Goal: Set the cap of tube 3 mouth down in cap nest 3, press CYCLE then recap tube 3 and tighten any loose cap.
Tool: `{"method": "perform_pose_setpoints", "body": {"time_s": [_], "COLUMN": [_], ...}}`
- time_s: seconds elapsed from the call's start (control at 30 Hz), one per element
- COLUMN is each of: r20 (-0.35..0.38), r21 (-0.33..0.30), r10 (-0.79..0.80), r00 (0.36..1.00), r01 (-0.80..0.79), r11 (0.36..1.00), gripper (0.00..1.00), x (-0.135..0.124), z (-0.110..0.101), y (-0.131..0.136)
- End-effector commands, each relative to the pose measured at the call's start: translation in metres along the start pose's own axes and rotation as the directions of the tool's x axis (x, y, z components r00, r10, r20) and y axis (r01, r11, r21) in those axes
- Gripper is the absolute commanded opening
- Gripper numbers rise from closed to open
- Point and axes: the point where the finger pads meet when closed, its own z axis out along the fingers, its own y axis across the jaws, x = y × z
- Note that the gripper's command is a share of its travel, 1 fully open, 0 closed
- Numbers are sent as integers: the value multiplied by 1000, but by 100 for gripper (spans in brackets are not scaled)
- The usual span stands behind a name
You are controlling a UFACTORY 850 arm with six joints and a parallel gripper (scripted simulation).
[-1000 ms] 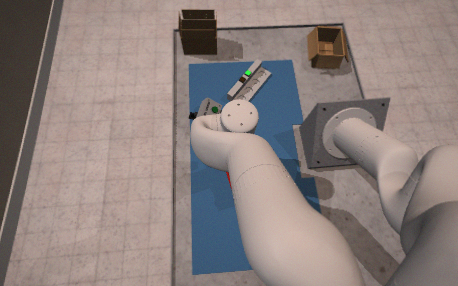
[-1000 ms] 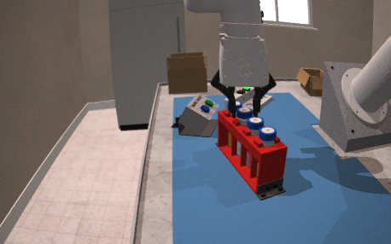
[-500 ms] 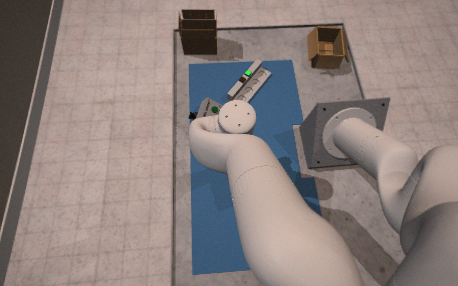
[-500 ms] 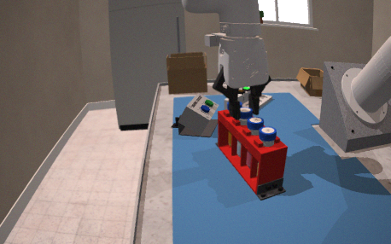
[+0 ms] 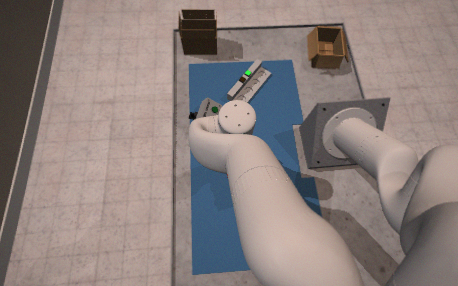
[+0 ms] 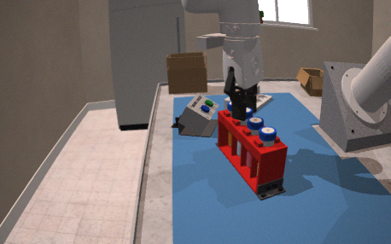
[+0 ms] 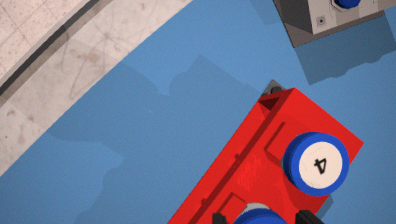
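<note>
The red decapping station (image 6: 252, 150) (image 7: 240, 170) stands on the blue mat (image 5: 215, 225) (image 6: 218, 205). My gripper (image 6: 240, 110) (image 7: 260, 218) is straight above tube 3, its two fingers on either side of the blue cap of tube 3 (image 7: 260, 220) with a small gap on each side, so it is open. The cap sits on its tube. The cap of tube 4 (image 7: 316, 163) is on, toward the key housing. The caps of tube 2 (image 6: 255, 124) and tube 1 (image 6: 267, 134) are on. The cap tray (image 5: 249, 82) has its green lamp (image 5: 247, 73) lit.
The grey key housing (image 5: 207, 107) (image 6: 197, 116) (image 7: 330, 17) with its blue and green keys stands just beyond the rack's tube 4 end. Two cardboard boxes (image 5: 198, 32) (image 5: 327, 46) stand at the back. The arm's grey pedestal (image 5: 315, 135) (image 6: 354, 115) is to the right.
</note>
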Motion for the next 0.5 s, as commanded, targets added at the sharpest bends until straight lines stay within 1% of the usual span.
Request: {"method": "perform_pose_setpoints", "body": {"time_s": [0.0,0.23,0.27,0.47], "r20": [-15,-15,-15,-15], "r21": [17,17,17,17], "r10": [-157,-157,-157,-157], "r00": [987,987,987,987], "r01": [157,157,157,157], "r11": [987,987,987,987], "gripper": [46,46,0,0], "x": [1,1,1,1], "z": [-1,-1,-1,-1], "y": [0,0,0,0]}}
